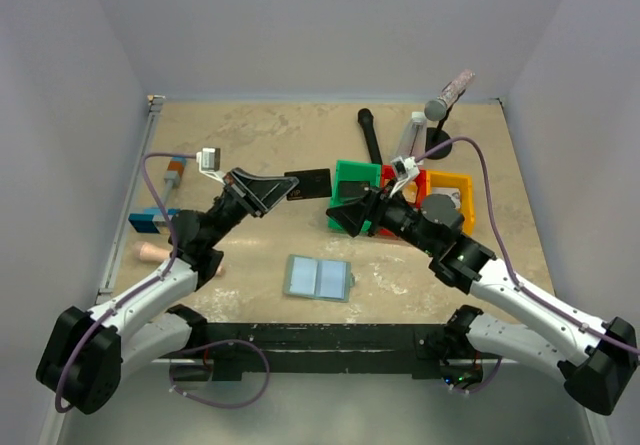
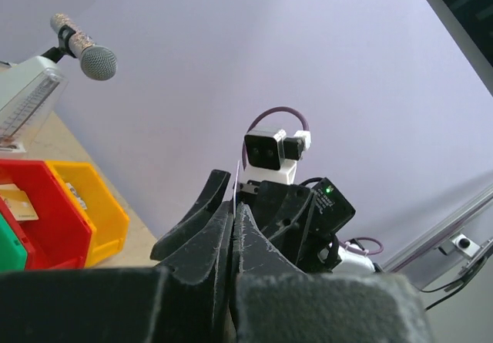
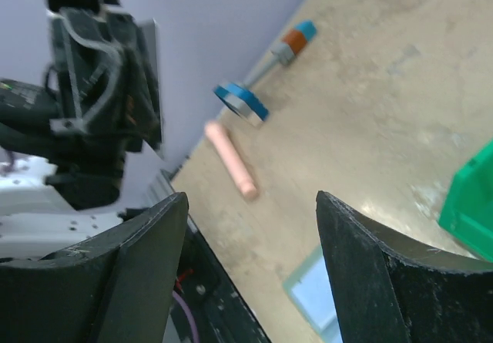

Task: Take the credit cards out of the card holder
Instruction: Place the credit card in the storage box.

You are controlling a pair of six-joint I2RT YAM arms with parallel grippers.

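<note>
The card holder (image 1: 318,277) lies open and flat on the table near the front edge, and its corner shows in the right wrist view (image 3: 317,295). My left gripper (image 1: 285,193) is raised and shut on a dark credit card (image 1: 309,183). In the left wrist view this card is a thin pale edge (image 2: 235,179) between the shut fingers of the gripper (image 2: 233,204). My right gripper (image 1: 345,215) is open and empty, in the air facing the left one, with its jaws wide apart (image 3: 250,198). A tan-orange credit card (image 2: 17,204) lies in the red bin (image 2: 54,220).
A green bin (image 1: 357,178) and a yellow bin (image 1: 455,187) stand at the right, under my right arm. A microphone (image 1: 447,95) and a black stick (image 1: 369,135) are at the back. A blue-and-orange tool (image 1: 172,173) and a pink cylinder (image 1: 155,252) lie at the left.
</note>
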